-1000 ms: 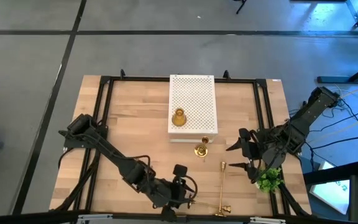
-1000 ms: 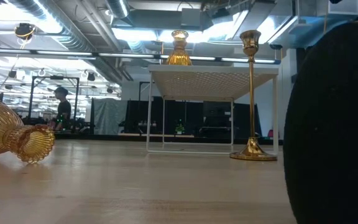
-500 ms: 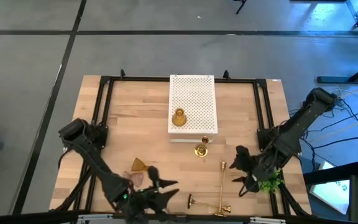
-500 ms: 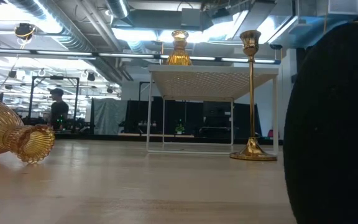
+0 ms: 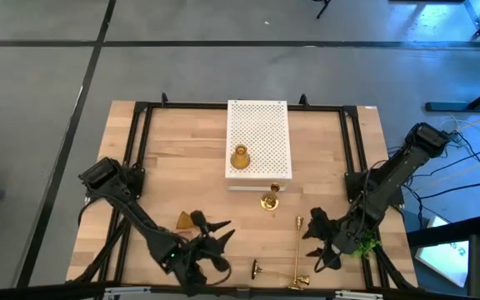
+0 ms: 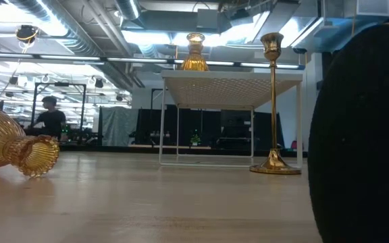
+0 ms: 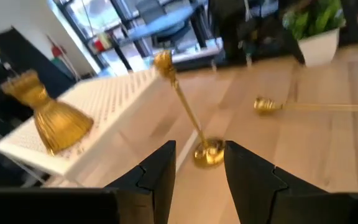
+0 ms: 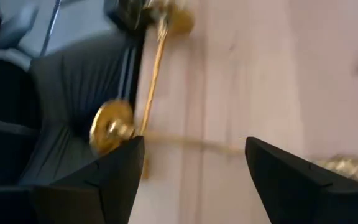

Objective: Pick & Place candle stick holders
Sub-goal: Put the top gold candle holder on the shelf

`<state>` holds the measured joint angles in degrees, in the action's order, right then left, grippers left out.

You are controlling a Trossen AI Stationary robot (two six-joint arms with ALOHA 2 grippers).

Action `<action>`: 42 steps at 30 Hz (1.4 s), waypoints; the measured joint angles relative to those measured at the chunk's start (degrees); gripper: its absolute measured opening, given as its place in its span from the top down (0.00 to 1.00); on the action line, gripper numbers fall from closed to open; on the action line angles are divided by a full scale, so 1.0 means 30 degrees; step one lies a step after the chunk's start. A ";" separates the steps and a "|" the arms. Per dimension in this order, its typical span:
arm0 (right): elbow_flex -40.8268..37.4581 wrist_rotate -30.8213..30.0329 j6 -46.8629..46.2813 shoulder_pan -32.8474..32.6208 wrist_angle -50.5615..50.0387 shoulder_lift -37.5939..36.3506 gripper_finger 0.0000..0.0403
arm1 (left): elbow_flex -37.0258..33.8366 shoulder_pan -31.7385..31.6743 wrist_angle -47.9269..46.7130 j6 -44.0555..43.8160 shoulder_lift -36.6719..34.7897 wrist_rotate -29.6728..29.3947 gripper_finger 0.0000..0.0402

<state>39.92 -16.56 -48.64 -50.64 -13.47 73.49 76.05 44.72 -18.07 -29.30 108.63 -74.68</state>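
The white perforated box (image 5: 258, 142) stands on the bench (image 5: 182, 158) and serves as reference; one amber goblet holder (image 5: 239, 157) stands upright on its top, toward the near edge; one brass candlestick (image 5: 270, 198) stands upright on the bench just in front of the box; two further brass candlesticks (image 5: 295, 254) lie flat, crossing each other, nearer the front edge and to the right of the box; a second amber glass holder (image 5: 187, 221) lies on its side in front of the box to the left. The left end effector (image 5: 213, 243) is beside that toppled holder, fingers parted, holding nothing; the right end effector (image 5: 317, 247) is just right of the lying candlesticks, fingers partly spread, empty; a green plant (image 5: 362, 243) sits behind it.
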 joint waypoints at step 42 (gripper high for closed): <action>0.0000 -1.2892 0.1391 0.2762 0.2710 0.5326 0.30 | -0.8314 -0.3981 1.8676 0.4878 -0.0003 1.0468 0.67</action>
<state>39.92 -55.24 -44.47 -42.35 -5.34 89.47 51.11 32.77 37.95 -14.67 108.62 -43.28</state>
